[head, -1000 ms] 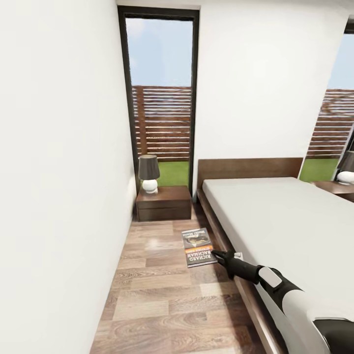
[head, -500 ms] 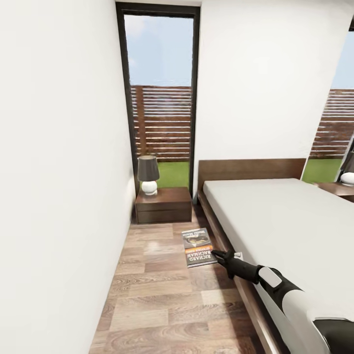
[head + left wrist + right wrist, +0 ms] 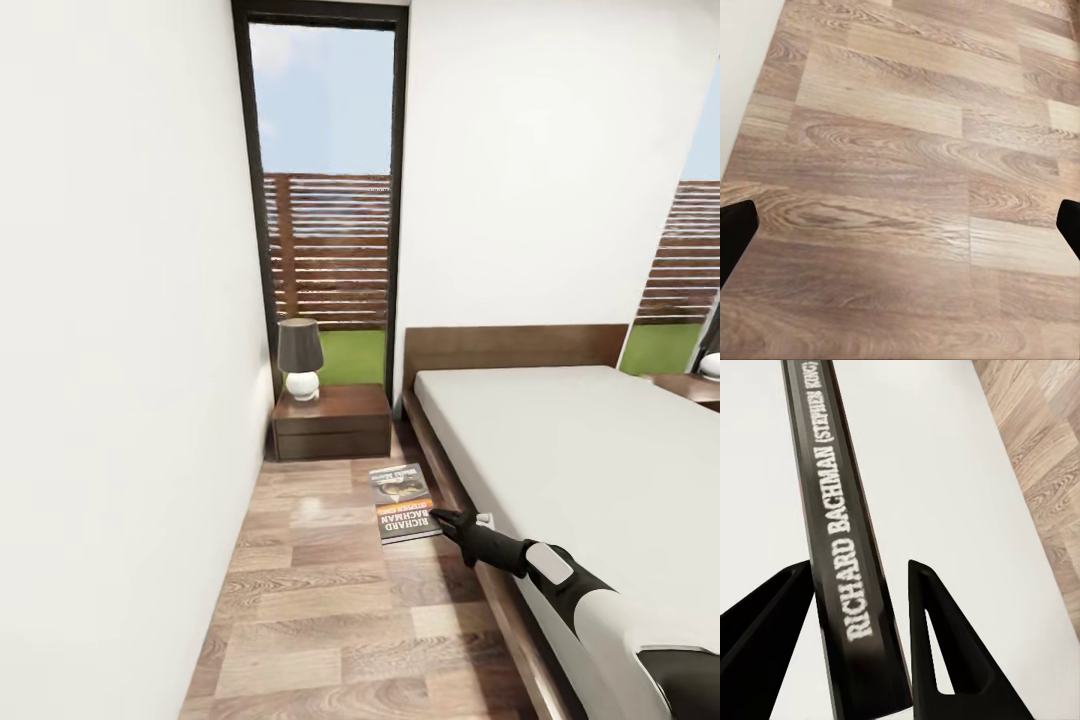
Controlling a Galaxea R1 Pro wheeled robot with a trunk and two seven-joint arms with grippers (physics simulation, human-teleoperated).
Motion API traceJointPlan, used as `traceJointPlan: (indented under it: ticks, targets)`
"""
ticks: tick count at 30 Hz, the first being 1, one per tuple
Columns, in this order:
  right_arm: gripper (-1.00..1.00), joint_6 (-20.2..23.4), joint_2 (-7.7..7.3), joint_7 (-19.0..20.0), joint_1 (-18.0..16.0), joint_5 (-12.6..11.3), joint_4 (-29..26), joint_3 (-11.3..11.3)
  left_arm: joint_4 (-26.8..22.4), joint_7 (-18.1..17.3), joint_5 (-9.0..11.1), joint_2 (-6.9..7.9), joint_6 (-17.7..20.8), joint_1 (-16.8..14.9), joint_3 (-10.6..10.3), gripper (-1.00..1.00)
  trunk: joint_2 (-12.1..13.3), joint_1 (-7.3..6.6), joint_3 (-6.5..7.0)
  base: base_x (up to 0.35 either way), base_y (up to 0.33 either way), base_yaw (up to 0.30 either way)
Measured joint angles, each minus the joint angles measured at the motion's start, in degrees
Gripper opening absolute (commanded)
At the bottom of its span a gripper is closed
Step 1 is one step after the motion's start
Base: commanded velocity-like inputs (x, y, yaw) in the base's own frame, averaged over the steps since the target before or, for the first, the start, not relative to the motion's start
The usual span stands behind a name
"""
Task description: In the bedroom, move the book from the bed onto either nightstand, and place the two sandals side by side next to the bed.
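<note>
The right gripper (image 3: 859,607) pinches the book (image 3: 403,502) by its spine (title band toward the robot), its long axis pointing to the nightstand (image 3: 333,420).

A home bedroom: double bed (image 3: 580,450), nightstand (image 3: 335,425) (lamp (image 3: 300,358) on top), wood floor (image 3: 330,620)

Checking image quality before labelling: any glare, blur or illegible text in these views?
Head view: soft glare patch on the wooden floor beside the book; cover lettering small but readable. Right wrist view: spine text sharp between the right gripper fingers. Left wrist view: floor grain slightly soft.
</note>
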Motion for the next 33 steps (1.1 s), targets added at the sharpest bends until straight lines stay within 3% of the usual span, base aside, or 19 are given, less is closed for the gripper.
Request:
traceJointPlan:
  ticks: [22, 33]
  targets:
    - [-1.0, 0.0, 0.0, 0.0, 0.0, -0.01, 0.0, 0.0, 0.0, 0.0, 0.0, 0.0, 0.0, 0.0, 0.0, 1.0, 0.0, 0.0, 0.0, 0.172, 0.0, 0.002]
    - [-1.0, 0.0, 0.01, -0.04, -0.01, 0.0, 0.01, -0.01, -0.01, 0.0, 0.0, -0.01, 0.0, 0.01, 0.0, 1.0, 0.0, 0.0, 0.0, 0.172, 0.0, 0.088]
